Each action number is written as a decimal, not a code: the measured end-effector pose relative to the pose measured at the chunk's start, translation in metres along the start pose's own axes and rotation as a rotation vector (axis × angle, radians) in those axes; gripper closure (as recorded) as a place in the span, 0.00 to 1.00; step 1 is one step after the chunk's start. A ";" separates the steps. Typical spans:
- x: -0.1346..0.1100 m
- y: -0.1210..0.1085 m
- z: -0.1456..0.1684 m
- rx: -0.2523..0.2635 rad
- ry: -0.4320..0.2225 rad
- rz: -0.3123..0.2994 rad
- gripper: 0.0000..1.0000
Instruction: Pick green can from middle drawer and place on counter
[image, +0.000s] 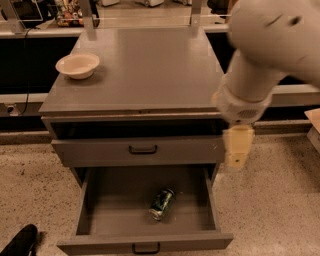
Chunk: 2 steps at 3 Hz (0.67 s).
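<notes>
The green can (161, 204) lies on its side on the floor of the open middle drawer (100, 220), right of its centre, with its silver end towards the front. The counter (150, 70) is the grey cabinet top above. My white arm reaches in from the upper right, and my gripper (237, 150) hangs cream-coloured at the cabinet's right edge. It is level with the shallower drawer front, above and to the right of the can and apart from it.
A cream bowl (77, 65) stands on the counter's left side. The shallower drawer (142, 149) above the middle one is slightly pulled out. A dark object (20, 241) lies on the speckled floor at bottom left. Shelving and clutter stand behind the cabinet.
</notes>
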<state>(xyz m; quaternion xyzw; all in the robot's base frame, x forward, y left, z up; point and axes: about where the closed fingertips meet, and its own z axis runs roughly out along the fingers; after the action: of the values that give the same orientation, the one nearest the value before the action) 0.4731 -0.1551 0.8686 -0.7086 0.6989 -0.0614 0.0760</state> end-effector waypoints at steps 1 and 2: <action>-0.006 -0.001 0.011 0.015 -0.006 -0.024 0.00; -0.020 0.001 0.031 -0.027 0.031 -0.086 0.00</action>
<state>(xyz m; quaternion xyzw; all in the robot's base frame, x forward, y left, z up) 0.4778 -0.1349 0.8385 -0.7379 0.6696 -0.0660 0.0530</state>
